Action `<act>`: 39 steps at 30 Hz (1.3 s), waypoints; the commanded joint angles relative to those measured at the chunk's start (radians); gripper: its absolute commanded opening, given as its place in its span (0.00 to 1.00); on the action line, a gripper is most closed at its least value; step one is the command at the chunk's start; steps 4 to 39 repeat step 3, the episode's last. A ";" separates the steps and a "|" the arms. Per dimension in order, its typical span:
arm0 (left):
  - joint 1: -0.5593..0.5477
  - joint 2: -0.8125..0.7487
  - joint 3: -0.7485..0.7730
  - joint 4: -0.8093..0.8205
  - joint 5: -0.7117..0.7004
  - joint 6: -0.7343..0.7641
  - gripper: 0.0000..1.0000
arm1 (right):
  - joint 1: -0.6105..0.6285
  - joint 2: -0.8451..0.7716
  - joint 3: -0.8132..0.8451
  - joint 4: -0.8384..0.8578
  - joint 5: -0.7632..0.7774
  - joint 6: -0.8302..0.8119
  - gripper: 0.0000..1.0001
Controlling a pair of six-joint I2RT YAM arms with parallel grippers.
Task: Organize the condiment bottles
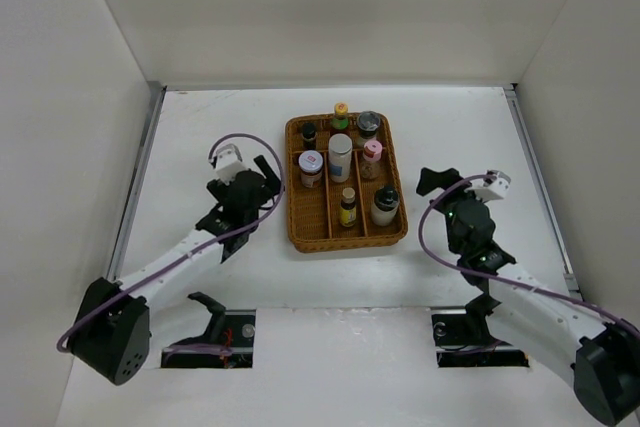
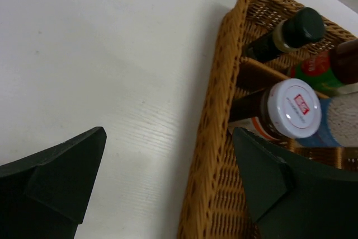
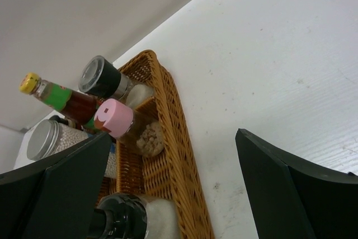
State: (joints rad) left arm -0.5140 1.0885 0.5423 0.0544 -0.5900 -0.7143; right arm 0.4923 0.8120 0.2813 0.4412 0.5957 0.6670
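Several condiment bottles stand in the brown wicker tray (image 1: 347, 241): a dark black-capped bottle (image 1: 308, 132), a yellow-capped bottle (image 1: 341, 112), a grey-lidded jar (image 1: 369, 124), a white-capped jar (image 1: 311, 166), a white bottle (image 1: 340, 157), a pink-capped jar (image 1: 372, 156), a small amber bottle (image 1: 348, 207) and a white black-capped bottle (image 1: 385, 205). My left gripper (image 1: 260, 177) is open and empty just left of the tray; its wrist view shows the tray rim (image 2: 215, 138) between the fingers. My right gripper (image 1: 432, 183) is open and empty just right of the tray, with the pink-capped jar (image 3: 114, 118) in view.
White walls enclose the table on the left, back and right. The tray's dividers form three lengthwise lanes. The left wrist view shows the white-capped jar (image 2: 291, 107) and the dark bottle (image 2: 296, 26) close to the right finger.
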 commanded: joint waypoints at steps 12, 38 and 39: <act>-0.019 -0.013 0.068 -0.021 -0.001 -0.011 1.00 | 0.009 0.010 0.038 0.030 0.000 0.003 1.00; -0.019 -0.013 0.068 -0.021 -0.001 -0.011 1.00 | 0.009 0.010 0.038 0.030 0.000 0.003 1.00; -0.019 -0.013 0.068 -0.021 -0.001 -0.011 1.00 | 0.009 0.010 0.038 0.030 0.000 0.003 1.00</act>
